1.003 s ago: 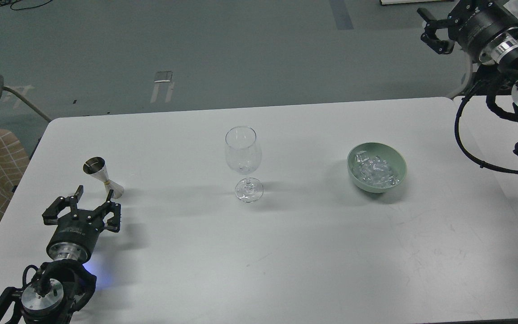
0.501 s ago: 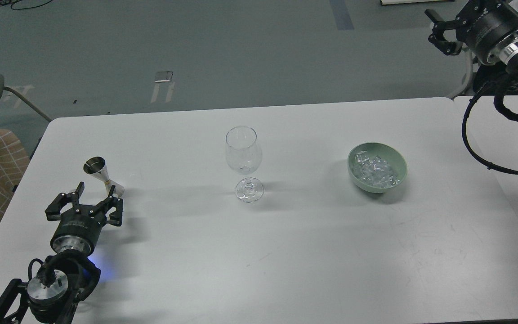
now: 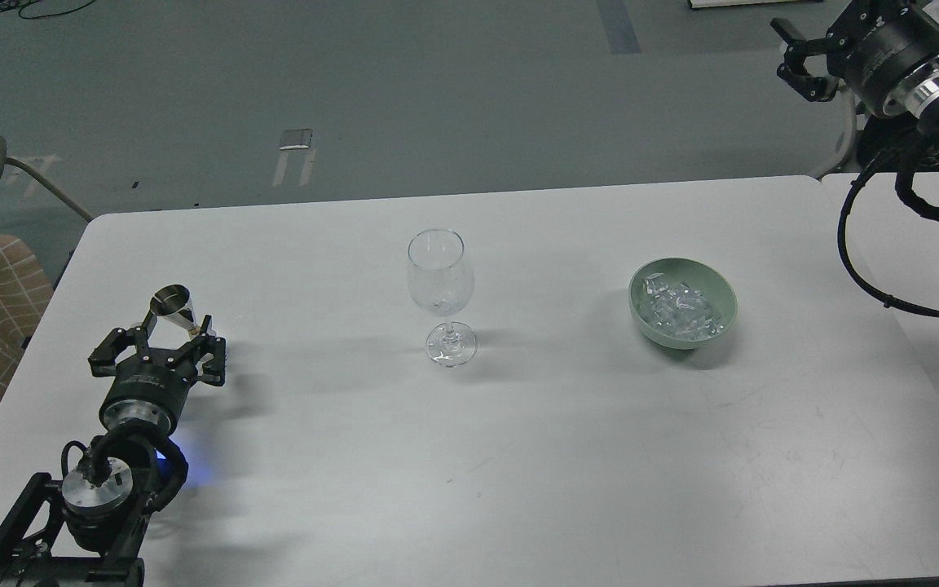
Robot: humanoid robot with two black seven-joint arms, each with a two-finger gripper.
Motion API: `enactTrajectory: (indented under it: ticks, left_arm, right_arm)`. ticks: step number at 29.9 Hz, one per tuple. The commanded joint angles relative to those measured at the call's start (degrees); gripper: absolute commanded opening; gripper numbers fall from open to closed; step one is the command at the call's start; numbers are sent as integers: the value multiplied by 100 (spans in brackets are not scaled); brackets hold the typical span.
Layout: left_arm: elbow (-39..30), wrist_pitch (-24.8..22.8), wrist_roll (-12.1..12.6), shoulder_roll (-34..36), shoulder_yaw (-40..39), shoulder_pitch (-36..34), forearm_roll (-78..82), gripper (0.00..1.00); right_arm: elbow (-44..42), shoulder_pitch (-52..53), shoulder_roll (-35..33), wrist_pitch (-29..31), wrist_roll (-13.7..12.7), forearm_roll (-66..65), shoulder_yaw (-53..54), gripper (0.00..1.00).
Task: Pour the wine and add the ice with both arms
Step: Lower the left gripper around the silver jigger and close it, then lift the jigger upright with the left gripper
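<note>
Left gripper (image 3: pixel 166 342) is wide open, its fingers on both sides of the tilted metal jigger (image 3: pixel 176 308); ice (image 3: pixel 680 311) lies far right.

Left gripper (image 3: pixel 161 338) low at near left, fingers spread — right gripper (image 3: pixel 804 57) raised far right, fingers parted.

Lower half of the metal jigger (image 3: pixel 174 308) is hidden behind the left gripper (image 3: pixel 166 341), so contact between fingers and jigger can't be told. Right gripper (image 3: pixel 804 57) sits at the top right corner, seen small and dark, its fingers parted, and the right arm is cut off by the top and right edges. Any wine in the wine glass (image 3: pixel 439 281) is too faint to confirm; the ice (image 3: pixel 680 310) in the green bowl (image 3: pixel 722 293) blurs into one glinting heap.
</note>
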Motion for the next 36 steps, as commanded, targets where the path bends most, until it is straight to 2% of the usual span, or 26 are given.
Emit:
enactTrajectory:
  ticks: [1, 5, 12, 19, 30, 36]
  left_arm:
    - [178, -18, 63, -13, 13, -88, -5, 67]
    - [196, -27, 107, -57, -5, -114, -5, 65]
    - [204, -27, 116, -110, -40, -176, -14, 56]
    - [485, -53, 125, -101, -57, -369, -14, 55]
    - [539, -45, 134, -101, -66, -483, -14, 47]
    - [539, -18, 134, -101, -57, -510, -14, 34]
  right_arm:
    - [-4, 0, 0, 0, 0, 1, -4, 100]
    - [-4, -9, -26, 0, 0, 1, -4, 100]
    - [4, -61, -53, 0, 0, 1, 4, 100]
    - [13, -70, -61, 9, 0, 1, -4, 100]
    - [22, -70, -105, 9, -9, 1, -22, 100]
    - [22, -97, -114, 9, -9, 1, -22, 100]
